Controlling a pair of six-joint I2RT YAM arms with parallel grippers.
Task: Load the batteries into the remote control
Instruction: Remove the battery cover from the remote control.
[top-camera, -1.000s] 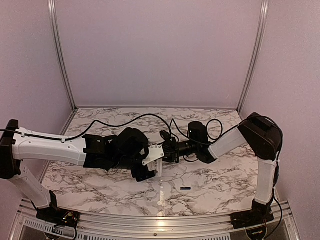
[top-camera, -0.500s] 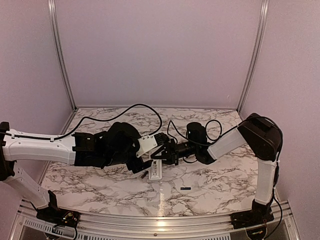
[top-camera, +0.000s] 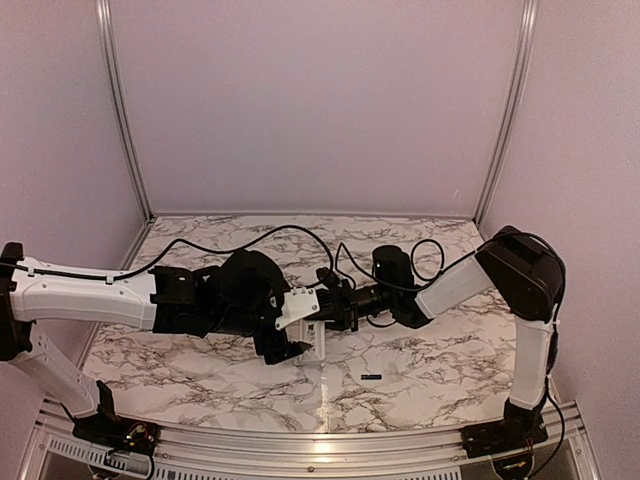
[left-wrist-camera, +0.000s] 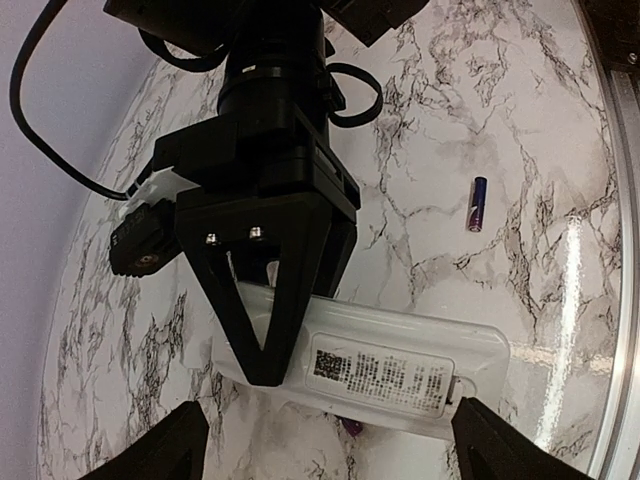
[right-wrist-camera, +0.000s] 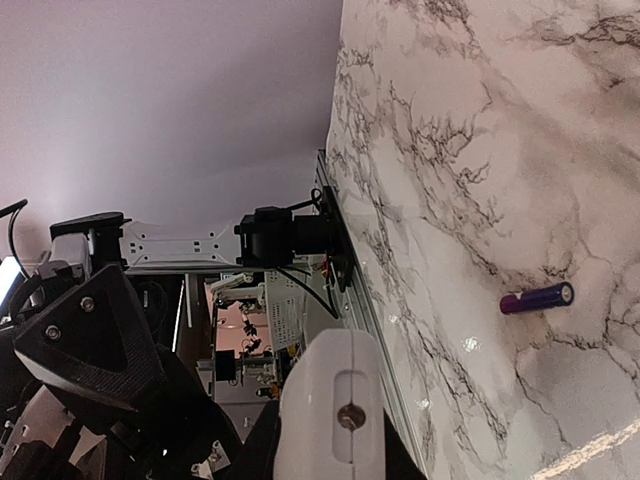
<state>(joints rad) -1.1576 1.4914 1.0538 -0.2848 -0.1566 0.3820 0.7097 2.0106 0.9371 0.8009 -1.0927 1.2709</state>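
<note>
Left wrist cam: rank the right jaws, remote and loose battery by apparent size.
1. Right jaws with their black mount. They overlap the remote and sit nearer the lens, so their lead over it is unsure.
2. Remote.
3. Battery, on the table, clearly smallest.

From the left wrist, the right tool (left-wrist-camera: 272, 340) covers the remote control's (left-wrist-camera: 400, 365) 9 o'clock end; a purple sliver (left-wrist-camera: 352, 428) under its 6 o'clock edge shows too little to identify. The left tool's (left-wrist-camera: 328, 455) fingers (left-wrist-camera: 160, 450) run off the frame at 6 o'clock.
</note>
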